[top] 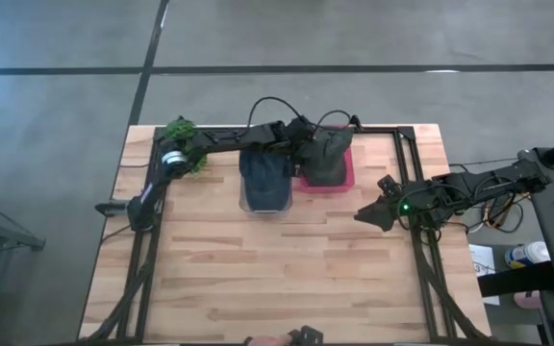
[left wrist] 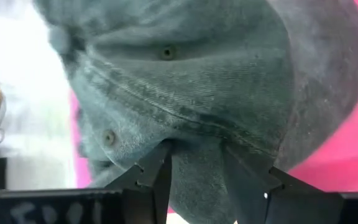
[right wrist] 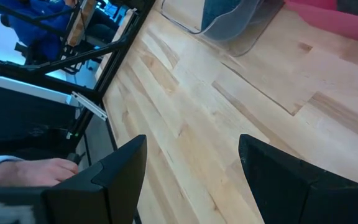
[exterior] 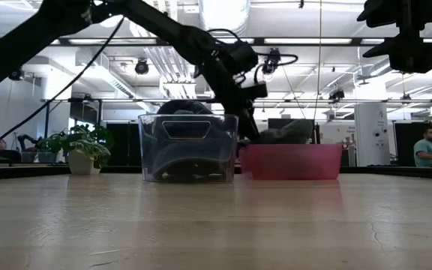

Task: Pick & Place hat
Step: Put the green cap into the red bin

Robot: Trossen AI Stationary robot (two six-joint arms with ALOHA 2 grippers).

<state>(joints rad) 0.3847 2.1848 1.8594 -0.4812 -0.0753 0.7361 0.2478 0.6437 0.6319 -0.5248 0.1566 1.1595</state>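
Left gripper [left wrist: 197, 168] pinching grey hat [left wrist: 229, 81] over pink bin [top: 343, 176], right gripper [right wrist: 191, 180] open, empty

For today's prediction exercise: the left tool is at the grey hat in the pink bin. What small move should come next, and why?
Probably lift straight up. The left tool is closed on a fold of the grey hat, which sits in the pink bin; raising it clears the rim before crossing to the clear bin.

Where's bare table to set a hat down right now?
The near half of the table, in front of the clear bin and pink bin, is bare wood. The far edge is crowded: plant, both bins, and the left gripper on the hat. The right gripper hovers open at the right side.
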